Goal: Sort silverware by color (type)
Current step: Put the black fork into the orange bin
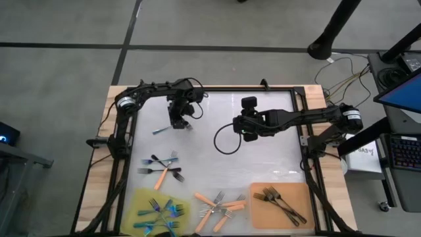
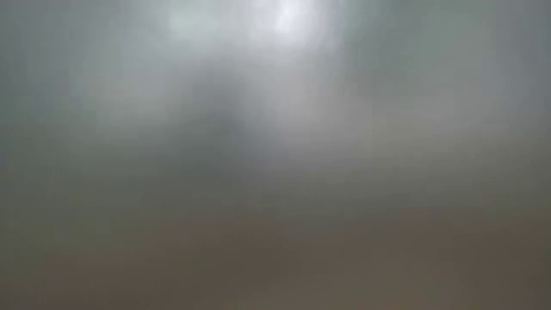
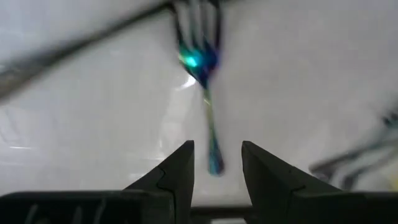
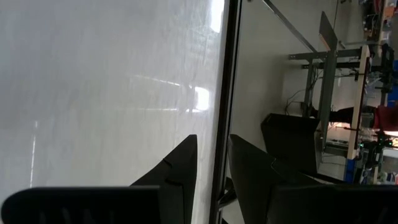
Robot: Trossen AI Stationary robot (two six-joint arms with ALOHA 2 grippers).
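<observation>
left claw point(image 3: 217, 163): spread over a blue-teal fork point(image 3: 205, 93) lying on the table point(image 1: 263, 158)
right claw point(image 4: 212, 160): slightly parted, empty, mid-table

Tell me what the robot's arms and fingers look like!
Both arms are thin, black and jointed. The left arm and right arm each have a silvery round cap. A black cable loops by the right arm. The fingers are dark, flat wedges narrowing to tips.
</observation>
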